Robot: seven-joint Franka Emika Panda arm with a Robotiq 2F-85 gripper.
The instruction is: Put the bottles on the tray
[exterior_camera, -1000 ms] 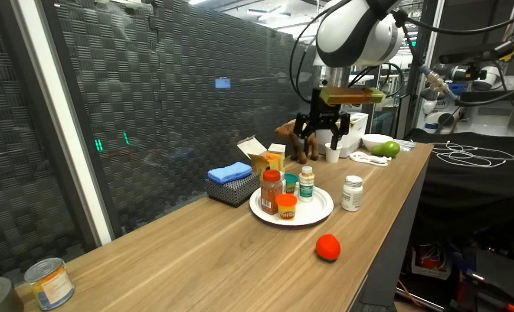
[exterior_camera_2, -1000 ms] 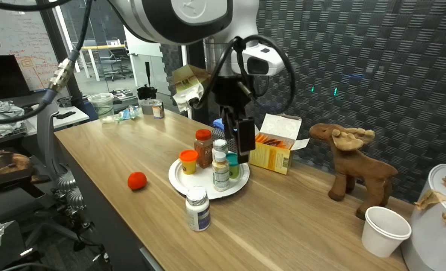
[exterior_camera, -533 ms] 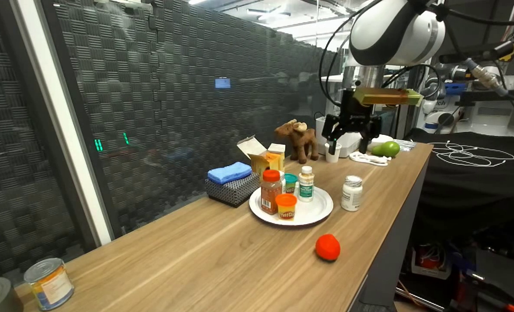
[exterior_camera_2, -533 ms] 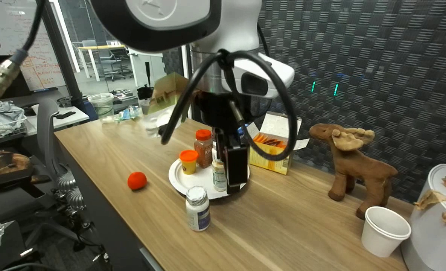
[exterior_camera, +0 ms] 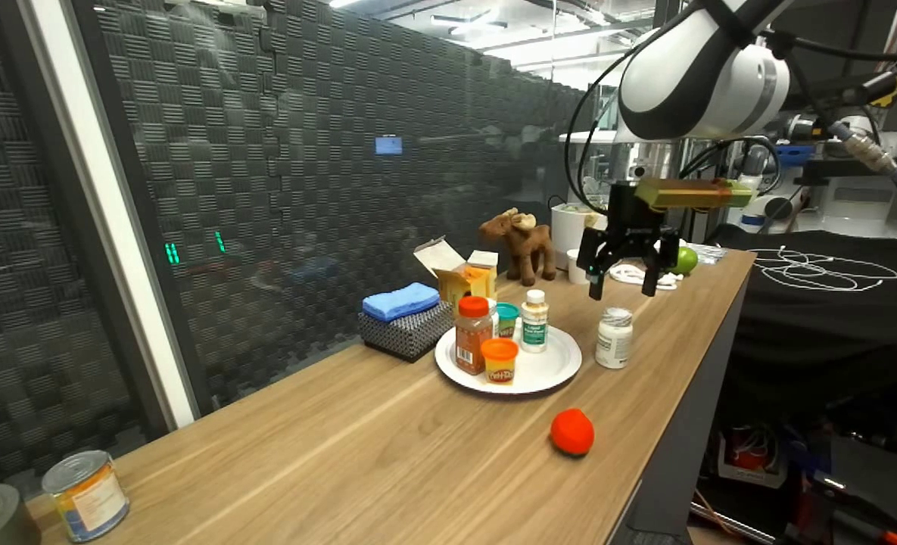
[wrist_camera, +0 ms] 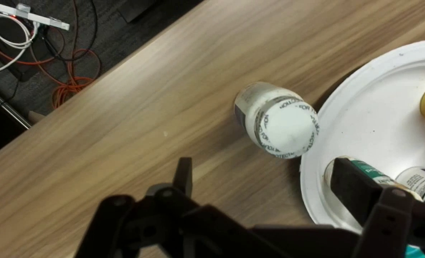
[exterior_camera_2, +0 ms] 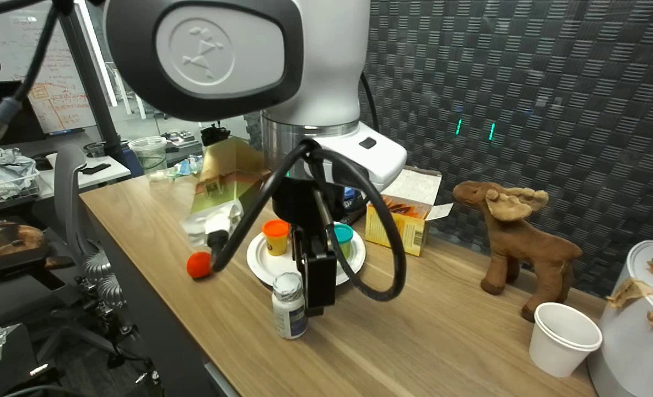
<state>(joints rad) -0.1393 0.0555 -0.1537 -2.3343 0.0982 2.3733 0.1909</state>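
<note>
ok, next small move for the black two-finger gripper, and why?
I'd probably ease the gripper over the white cylindrical bottle before lowering: the jaws stand open and empty, the wrist view shows the bottle ahead of the gap between them, and that bottle stands upright on the wood-grain tabletop, beside the round flat white plate rather than on it.

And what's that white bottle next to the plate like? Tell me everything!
The white bottle looks like plastic: short, rounded, with a label with a dark bluish patch, and a silvery-white top ringed with lettering. It stands upright on the wood-grained table, beside but apart from the plate. Nothing else touches it.
</note>
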